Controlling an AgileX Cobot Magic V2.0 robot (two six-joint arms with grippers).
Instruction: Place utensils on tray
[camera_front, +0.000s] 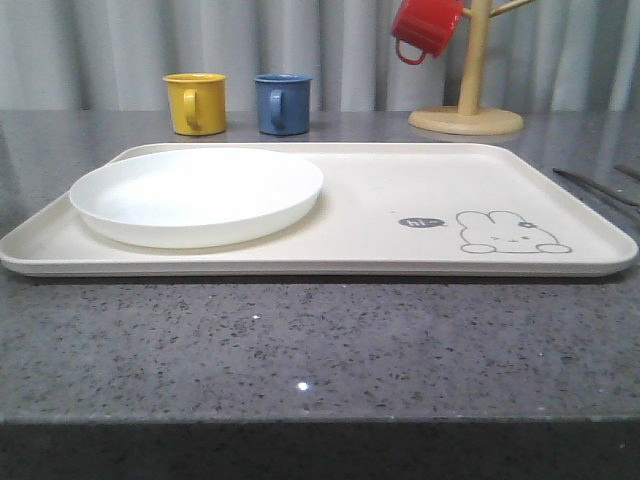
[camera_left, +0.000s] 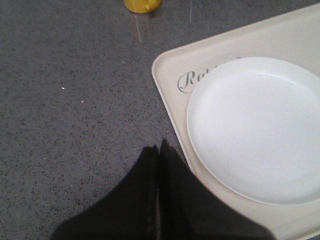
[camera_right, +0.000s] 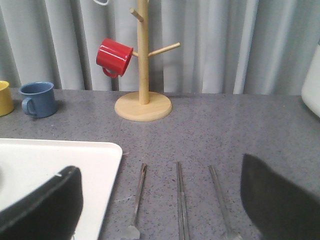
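Observation:
Three slim silver utensils lie side by side on the grey counter just right of the tray (camera_right: 75, 160): a left piece (camera_right: 138, 195), a pair of flat chopsticks (camera_right: 180, 197) and a right piece (camera_right: 219, 192). The heads of the outer two are cut off. My right gripper (camera_right: 159, 169) hangs open over them, holding nothing. In the front view the tray (camera_front: 420, 200) is cream with a rabbit drawing, and the utensils (camera_front: 592, 186) show at its right end. My left gripper (camera_left: 159, 146) is shut and empty, over the counter by the tray's corner (camera_left: 167, 75).
A round white plate (camera_front: 195, 195) sits on the tray's left half (camera_left: 255, 130). Behind the tray stand a yellow mug (camera_front: 195, 103), a blue mug (camera_front: 282, 103) and a wooden mug tree (camera_right: 143, 100) with a red mug (camera_right: 114, 57). A white object (camera_right: 313, 85) is at the far right.

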